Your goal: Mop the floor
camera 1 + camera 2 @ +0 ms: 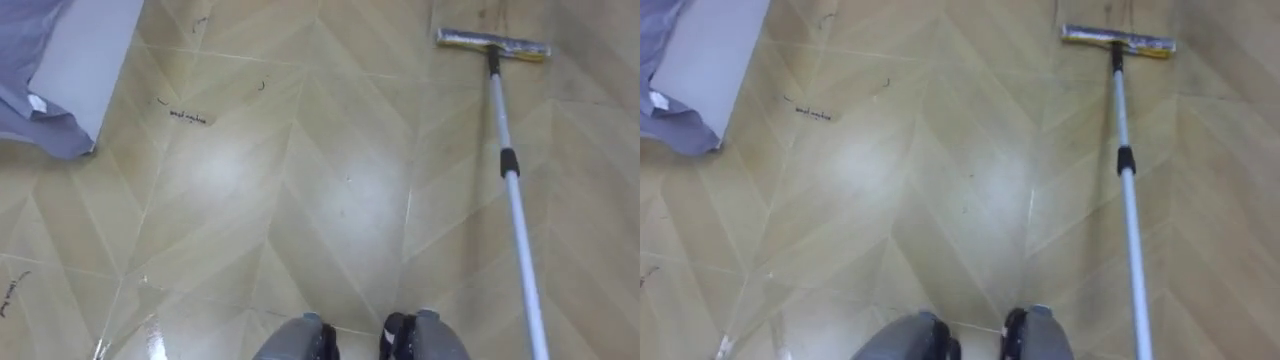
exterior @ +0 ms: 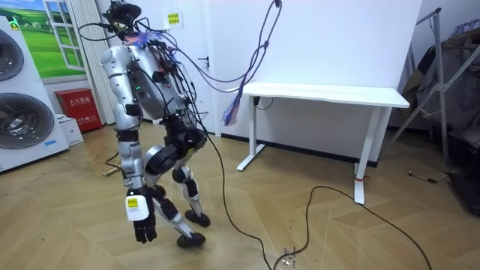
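White-poled mop (image 1: 514,200) rests its flat yellowish head on floor (image 1: 300,200); left hand (image 2: 139,214) hangs, fingers relaxed.

Bright, even light. In the eye views the floor (image 1: 330,200) carries 2 broad, soft white sheens around its middle and small hard glints at the lower left. In the room view the worktop (image 2: 330,94) faintly shades the wall (image 2: 315,131) beneath it.
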Motion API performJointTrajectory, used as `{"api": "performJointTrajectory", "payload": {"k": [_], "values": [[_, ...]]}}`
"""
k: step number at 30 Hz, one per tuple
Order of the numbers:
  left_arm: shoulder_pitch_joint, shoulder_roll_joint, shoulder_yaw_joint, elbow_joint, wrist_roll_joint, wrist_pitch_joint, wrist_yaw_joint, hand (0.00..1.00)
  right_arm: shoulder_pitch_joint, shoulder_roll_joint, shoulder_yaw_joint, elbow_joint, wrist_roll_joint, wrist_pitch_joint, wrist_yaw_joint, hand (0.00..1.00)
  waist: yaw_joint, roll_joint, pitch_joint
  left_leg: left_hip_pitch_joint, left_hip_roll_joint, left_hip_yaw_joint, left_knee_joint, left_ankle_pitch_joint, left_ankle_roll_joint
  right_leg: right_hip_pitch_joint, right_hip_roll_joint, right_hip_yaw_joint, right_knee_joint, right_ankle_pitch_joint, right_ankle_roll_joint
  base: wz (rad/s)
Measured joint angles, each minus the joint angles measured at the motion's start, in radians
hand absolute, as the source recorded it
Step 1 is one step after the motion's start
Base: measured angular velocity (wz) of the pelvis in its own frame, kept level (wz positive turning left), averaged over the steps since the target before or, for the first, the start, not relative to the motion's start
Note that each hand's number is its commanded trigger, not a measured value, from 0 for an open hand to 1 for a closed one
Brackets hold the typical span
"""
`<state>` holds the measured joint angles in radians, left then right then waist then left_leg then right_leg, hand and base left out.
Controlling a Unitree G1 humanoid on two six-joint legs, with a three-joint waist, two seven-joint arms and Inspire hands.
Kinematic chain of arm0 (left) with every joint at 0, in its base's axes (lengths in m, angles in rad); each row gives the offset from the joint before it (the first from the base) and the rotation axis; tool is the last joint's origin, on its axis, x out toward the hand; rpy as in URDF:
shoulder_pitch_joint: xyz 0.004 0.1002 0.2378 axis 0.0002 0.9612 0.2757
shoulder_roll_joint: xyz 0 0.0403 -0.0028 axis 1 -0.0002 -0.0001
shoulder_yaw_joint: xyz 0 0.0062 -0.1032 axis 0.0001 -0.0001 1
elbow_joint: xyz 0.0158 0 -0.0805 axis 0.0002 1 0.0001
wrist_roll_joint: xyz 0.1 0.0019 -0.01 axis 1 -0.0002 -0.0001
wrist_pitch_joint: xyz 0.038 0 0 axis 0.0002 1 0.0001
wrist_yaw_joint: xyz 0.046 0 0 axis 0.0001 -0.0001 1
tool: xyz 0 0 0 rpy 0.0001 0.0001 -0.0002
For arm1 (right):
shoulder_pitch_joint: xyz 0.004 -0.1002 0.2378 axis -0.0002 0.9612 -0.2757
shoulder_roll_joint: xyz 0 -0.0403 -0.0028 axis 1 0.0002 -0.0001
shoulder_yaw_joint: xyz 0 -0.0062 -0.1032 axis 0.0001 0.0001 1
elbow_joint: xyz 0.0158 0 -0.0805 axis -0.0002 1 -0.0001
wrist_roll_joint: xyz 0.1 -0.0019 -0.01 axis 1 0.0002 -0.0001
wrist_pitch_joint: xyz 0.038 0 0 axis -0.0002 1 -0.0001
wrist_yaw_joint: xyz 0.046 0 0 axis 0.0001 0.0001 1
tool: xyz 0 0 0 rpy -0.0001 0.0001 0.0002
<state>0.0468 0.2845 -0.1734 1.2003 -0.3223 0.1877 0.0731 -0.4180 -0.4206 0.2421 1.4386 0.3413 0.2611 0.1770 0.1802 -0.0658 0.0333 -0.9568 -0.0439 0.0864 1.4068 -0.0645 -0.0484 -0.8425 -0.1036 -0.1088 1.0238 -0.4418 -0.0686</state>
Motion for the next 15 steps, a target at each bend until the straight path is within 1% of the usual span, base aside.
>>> {"api": "performJointTrajectory", "payload": {"k": [1,2,3,4,5,6,7,8,9,10,11,12,13,14,15], "values": [[0.007,0.009,-0.010,-0.007,-0.001,-0.007,0.000,0.00,-0.018,-0.013,0.000,-0.018,0.006,-0.005,0.010,1.00,0.002,-0.012,0.0035,-0.043,0.000,-0.001,0.044,0.126,-0.009,0.007,-0.001,0.003,0.008,-0.007,-0.006,-0.11],[0.018,0.016,-0.029,-0.012,-0.003,-0.009,0.000,0.00,-0.054,-0.042,0.001,-0.060,0.007,-0.013,0.028,1.00,0.018,-0.022,0.0072,-0.133,0.006,-0.011,0.156,0.268,0.001,0.025,0.000,0.005,0.017,-0.020,-0.018,-0.16],[0.030,0.015,-0.037,-0.024,-0.001,-0.005,-0.005,0.00,-0.088,-0.060,0.000,-0.067,0.011,0.005,0.047,1.00,0.039,-0.027,0.0112,-0.215,0.030,-0.005,0.302,0.213,0.017,0.044,0.003,0.010,0.025,-0.036,-0.023,-0.11],[0.034,0.014,-0.037,-0.033,0.003,-0.001,-0.010,0.00,-0.092,-0.065,-0.001,-0.063,0.017,0.015,0.056,1.00,0.046,-0.029,0.0148,-0.250,0.042,-0.002,0.350,0.172,0.024,0.059,0.002,0.012,0.022,-0.041,-0.021,0.05],[0.052,0.010,-0.040,-0.047,0.012,-0.002,-0.027,0.00,-0.079,-0.063,0.000,-0.052,0.035,0.017,0.063,1.00,0.050,-0.029,0.0207,-0.283,0.065,0.002,0.356,0.091,0.036,0.087,0.000,0.026,0.001,-0.050,-0.008,0.27],[0.064,0.001,-0.040,-0.047,0.018,-0.011,-0.048,0.00,-0.045,-0.061,0.005,-0.055,0.054,0.011,0.069,1.00,0.050,-0.026,0.0193,-0.258,0.084,0.009,0.218,0.034,0.042,0.123,0.001,0.040,-0.033,-0.053,0.011,0.29],[0.067,-0.003,-0.038,-0.044,0.029,-0.012,-0.059,0.00,-0.023,-0.059,0.007,-0.058,0.058,0.009,0.068,1.00,0.049,-0.020,0.0158,-0.224,0.088,0.009,0.098,0.018,0.042,0.142,0.002,0.041,-0.053,-0.053,0.023,0.29],[0.062,-0.009,-0.030,-0.037,0.059,-0.015,-0.081,0.00,0.035,-0.056,0.011,-0.059,0.072,0.001,0.069,1.00,0.048,0.006,0.0113,-0.125,0.084,0.001,-0.180,0.000,0.037,0.182,0.001,0.039,-0.089,-0.058,0.043,0.18],[0.065,-0.011,-0.025,-0.031,0.076,-0.017,-0.091,0.00,0.070,-0.053,0.012,-0.059,0.089,-0.001,0.069,1.00,0.049,0.022,0.0060,-0.066,0.084,-0.006,-0.321,-0.001,0.036,0.200,0.001,0.035,-0.103,-0.062,0.051,0.11],[0.065,-0.011,-0.019,-0.012,0.109,-0.016,-0.108,0.00,0.142,-0.045,0.023,-0.060,0.099,-0.004,0.074,1.00,0.044,0.053,-0.0087,0.029,0.086,-0.016,-0.523,-0.066,0.047,0.223,-0.006,0.024,-0.114,-0.083,0.065,0.25],[0.053,-0.017,0.002,0.005,0.143,-0.009,-0.122,0.00,0.224,-0.038,0.023,-0.056,0.097,-0.005,0.081,1.00,0.028,0.081,-0.0215,0.061,0.057,-0.007,-0.548,-0.170,0.087,0.230,-0.028,0.025,-0.108,-0.105,0.090,0.40],[0.041,-0.023,0.013,0.005,0.154,-0.006,-0.125,0.00,0.257,-0.035,0.022,-0.045,0.094,-0.005,0.083,1.00,0.016,0.093,-0.0206,0.058,0.042,-0.002,-0.539,-0.190,0.105,0.233,-0.036,0.036,-0.088,-0.116,0.105,0.65],[0.024,-0.039,0.029,0.013,0.186,-0.003,-0.125,0.00,0.318,-0.019,0.022,-0.005,0.083,-0.008,0.079,1.00,-0.008,0.102,-0.0247,0.067,0.002,0.018,-0.518,-0.229,0.155,0.204,-0.061,0.074,0.017,-0.113,0.109,0.54],[0.020,-0.057,0.035,0.014,0.199,-0.003,-0.123,0.00,0.366,0.006,0.022,0.021,0.070,-0.009,0.064,1.00,-0.035,0.115,-0.0327,0.092,-0.030,0.030,-0.498,-0.262,0.183,0.177,-0.076,0.115,0.113,-0.070,0.123,0.42],[0.020,-0.067,0.034,0.014,0.204,-0.002,-0.123,0.00,0.388,0.018,0.022,0.026,0.069,-0.009,0.055,1.00,-0.048,0.125,-0.0393,0.108,-0.039,0.032,-0.493,-0.279,0.191,0.174,-0.076,0.136,0.147,-0.038,0.128,0.07]]}}
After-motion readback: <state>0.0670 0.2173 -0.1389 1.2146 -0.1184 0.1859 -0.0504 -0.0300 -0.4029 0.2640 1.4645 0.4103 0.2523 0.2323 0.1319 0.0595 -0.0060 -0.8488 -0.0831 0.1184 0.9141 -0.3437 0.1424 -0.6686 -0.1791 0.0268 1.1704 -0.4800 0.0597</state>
